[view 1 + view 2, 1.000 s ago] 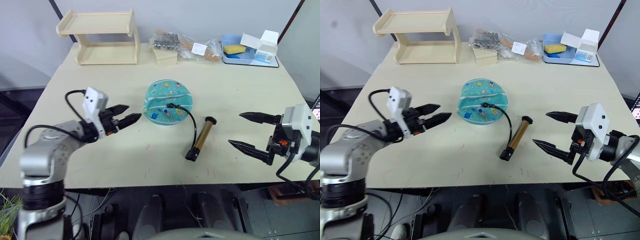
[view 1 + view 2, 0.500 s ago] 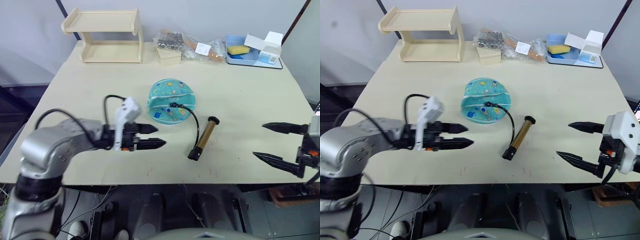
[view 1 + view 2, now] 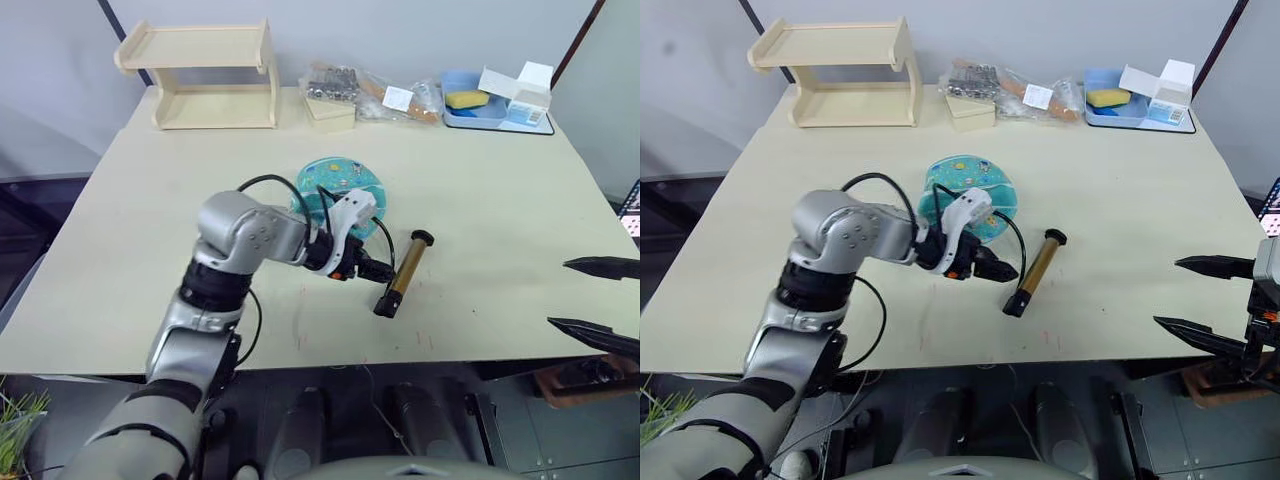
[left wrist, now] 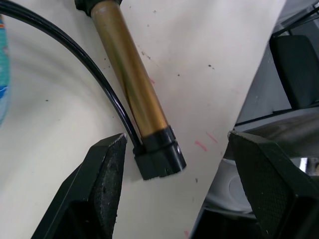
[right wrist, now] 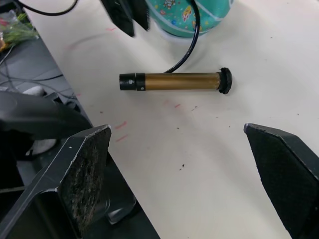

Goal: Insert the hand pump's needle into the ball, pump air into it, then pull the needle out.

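— Hand pump [image 3: 403,272] status?
— My left gripper [image 4: 169,164] is partly open around its black lower end, touching nothing. The pump lies on the table [image 3: 160,200] just beside the ball [image 3: 340,185], hose [image 3: 381,233] arching onto it.
— Right gripper [image 3: 1200,297]?
— Wide open, empty, well apart at the table's edge.

This looks like a robot test lab or workshop. A plain beige worktable [image 3: 150,250] stands against a bare grey wall [image 3: 400,25]. Beyond the pump [image 3: 404,272], along the far edge, sit props: an empty wooden shelf [image 3: 205,75], plastic bags of hardware [image 3: 345,85], and a blue tray [image 3: 470,112] with a sponge [image 3: 466,98] and a small carton [image 3: 520,90]. Loose cables [image 5: 45,6] trail off the table.
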Robot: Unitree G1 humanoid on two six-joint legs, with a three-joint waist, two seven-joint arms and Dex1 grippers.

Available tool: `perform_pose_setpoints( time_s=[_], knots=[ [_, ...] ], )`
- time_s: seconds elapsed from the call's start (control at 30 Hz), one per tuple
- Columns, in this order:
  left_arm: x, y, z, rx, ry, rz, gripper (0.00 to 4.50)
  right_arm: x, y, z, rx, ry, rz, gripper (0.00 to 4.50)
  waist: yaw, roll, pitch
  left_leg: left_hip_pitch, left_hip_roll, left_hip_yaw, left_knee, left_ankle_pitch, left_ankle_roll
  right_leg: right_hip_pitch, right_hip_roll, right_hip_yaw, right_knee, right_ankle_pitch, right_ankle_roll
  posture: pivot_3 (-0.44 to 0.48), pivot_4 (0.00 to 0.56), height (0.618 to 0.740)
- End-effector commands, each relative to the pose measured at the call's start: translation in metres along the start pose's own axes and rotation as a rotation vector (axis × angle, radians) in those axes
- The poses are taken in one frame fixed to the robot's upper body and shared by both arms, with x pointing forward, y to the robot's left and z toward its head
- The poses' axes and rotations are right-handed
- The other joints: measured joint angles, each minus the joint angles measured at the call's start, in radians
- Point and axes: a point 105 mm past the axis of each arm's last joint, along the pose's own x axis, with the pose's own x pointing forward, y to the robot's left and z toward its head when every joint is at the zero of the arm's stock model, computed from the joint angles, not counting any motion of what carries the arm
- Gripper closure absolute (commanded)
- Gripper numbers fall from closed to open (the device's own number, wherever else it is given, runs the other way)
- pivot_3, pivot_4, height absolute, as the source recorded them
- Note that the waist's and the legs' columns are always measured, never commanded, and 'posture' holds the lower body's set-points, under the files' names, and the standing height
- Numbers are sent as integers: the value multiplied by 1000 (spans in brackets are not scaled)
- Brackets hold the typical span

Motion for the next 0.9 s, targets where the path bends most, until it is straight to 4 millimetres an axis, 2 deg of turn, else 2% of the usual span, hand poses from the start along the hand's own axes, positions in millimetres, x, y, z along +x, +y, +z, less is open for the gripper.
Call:
perform_pose_setpoints(
  time_s=[0.03, 0.27, 0.5, 0.73, 0.9],
  knots=[
    [8, -4, 13, -6, 15, 10, 1062, -1, -2, 6, -52, 3, -8, 0, 0, 0, 0, 0, 0, 0, 0, 0, 0, 0, 0, 1, 0, 0, 0, 0, 150, 740],
    [33, -6, 30, -89, 84, 47, 1062, 5, 2, 7, -71, -21, -37, 0, -3, 0, 0, -1, -1, 3, 1, -1, 2, -1, -1, 5, 0, 0, 1, 0, 150, 740],
    [62, -4, 42, -88, 103, 116, 1062, 4, 8, 5, -64, -27, -83, 0, 4, 0, 0, -5, -4, 3, 6, -3, 4, -2, -2, 5, -1, 1, 5, 0, 150, 740],
    [83, -6, 45, -65, 107, 137, 1062, 5, 14, 4, -54, -28, -98, 0, 4, 0, 0, -10, -5, 4, 13, -5, 8, -4, -4, 5, -3, 4, 10, 0, 150, 740],
    [106, -11, 38, -29, 116, 135, 1062, 7, 18, 3, -44, -27, -106, 0, 8, 0, 0, -11, -6, 4, 13, -6, 9, -4, -5, 5, -3, 4, 10, 0, 150, 740]
  ],
)
